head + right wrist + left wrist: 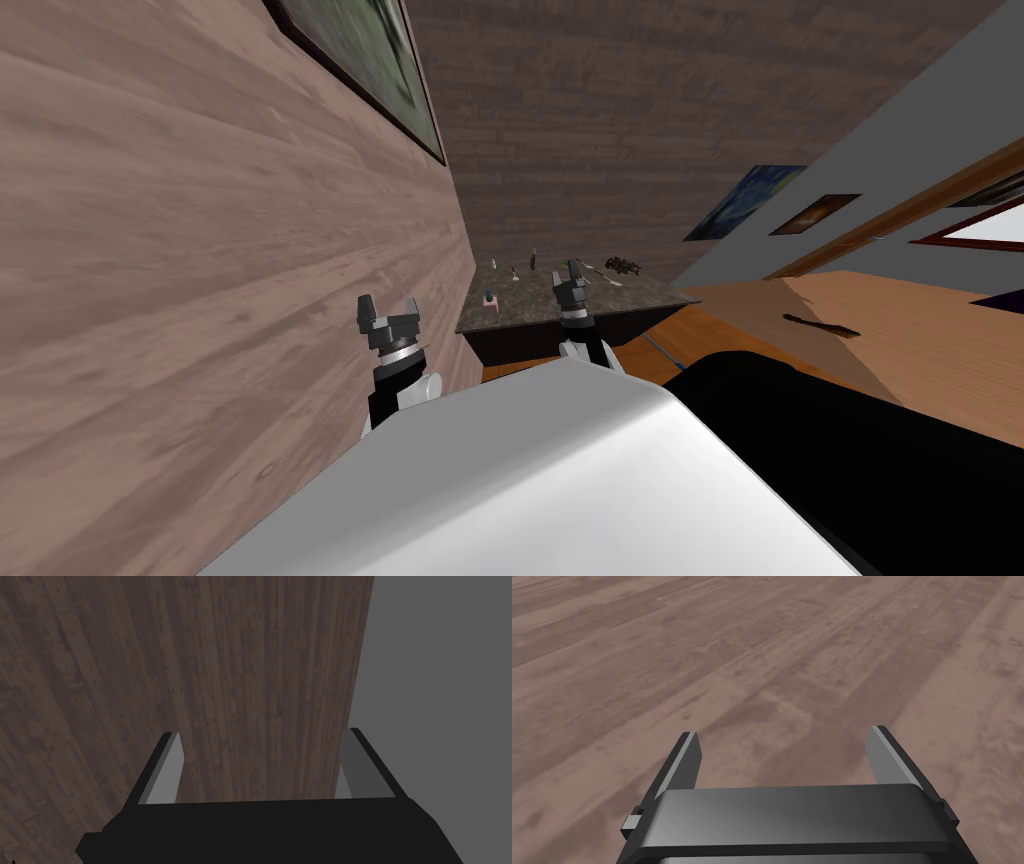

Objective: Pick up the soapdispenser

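small items at the far end of the counter [520,308] are too tiny to identify. soap dispenser [489,300], pinkish, stands near the counter's left front corner, well apart from both grippers. left gripper [388,310] and right gripper [568,270]: fingers spread wide, empty, touching nothing.

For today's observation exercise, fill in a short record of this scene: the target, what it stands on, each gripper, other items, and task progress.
target: soap dispenser, small, pink with a dark top, upright
surface: dark speckled counter, ahead beside the wooden wall
left gripper: open, empty, close to the wooden wall
right gripper: open, empty, raised short of the counter
other items: small things further back on the counter, too small to name
progress: soap dispenser not yet reached
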You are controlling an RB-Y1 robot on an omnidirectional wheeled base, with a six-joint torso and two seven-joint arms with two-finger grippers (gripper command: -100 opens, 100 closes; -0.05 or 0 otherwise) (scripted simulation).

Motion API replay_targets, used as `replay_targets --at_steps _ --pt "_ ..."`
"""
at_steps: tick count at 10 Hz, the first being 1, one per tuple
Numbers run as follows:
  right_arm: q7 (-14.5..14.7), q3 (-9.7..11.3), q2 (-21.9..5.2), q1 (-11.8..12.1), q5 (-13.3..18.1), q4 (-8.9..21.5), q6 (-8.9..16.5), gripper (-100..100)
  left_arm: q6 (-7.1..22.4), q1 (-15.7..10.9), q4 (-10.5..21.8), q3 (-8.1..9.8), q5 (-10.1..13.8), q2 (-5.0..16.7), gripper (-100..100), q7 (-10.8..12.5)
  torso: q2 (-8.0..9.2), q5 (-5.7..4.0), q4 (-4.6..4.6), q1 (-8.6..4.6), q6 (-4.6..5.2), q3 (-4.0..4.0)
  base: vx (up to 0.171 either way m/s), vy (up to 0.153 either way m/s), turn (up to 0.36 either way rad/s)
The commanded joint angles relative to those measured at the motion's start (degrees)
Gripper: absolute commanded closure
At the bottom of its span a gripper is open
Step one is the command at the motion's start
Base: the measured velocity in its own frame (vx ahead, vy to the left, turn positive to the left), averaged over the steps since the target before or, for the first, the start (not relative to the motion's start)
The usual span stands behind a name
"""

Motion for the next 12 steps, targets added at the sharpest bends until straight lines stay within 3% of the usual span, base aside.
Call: replay_targets --at_steps 1,6,12 --pt "0.0 0.0 0.0 0.0 0.0 0.0 0.0 0 0.74 0.0 0.04 0.23 0.24 2.06 -100 0.1 0.0 0.0 0.0 0.0 0.0 0.0 -0.011 -0.034 -0.022" --pt "0.0 0.01 0.01 -0.01 0.0 0.0 0.0 0 6.35 -0.12 0.56 1.89 1.93 8.12 -100 0.78 0.16 -0.1 0.03 -0.42 0.01 0.09 -0.035 -0.1 -0.028" --pt "0.0 0.01 0.01 0.0 0.0 0.0 0.0 0 14.8 -0.31 1.1 4.21 4.17 10.9 -100 1.71 0.11 -0.09 0.03 -0.36 0.0 0.07 -0.038 -0.126 -0.036"
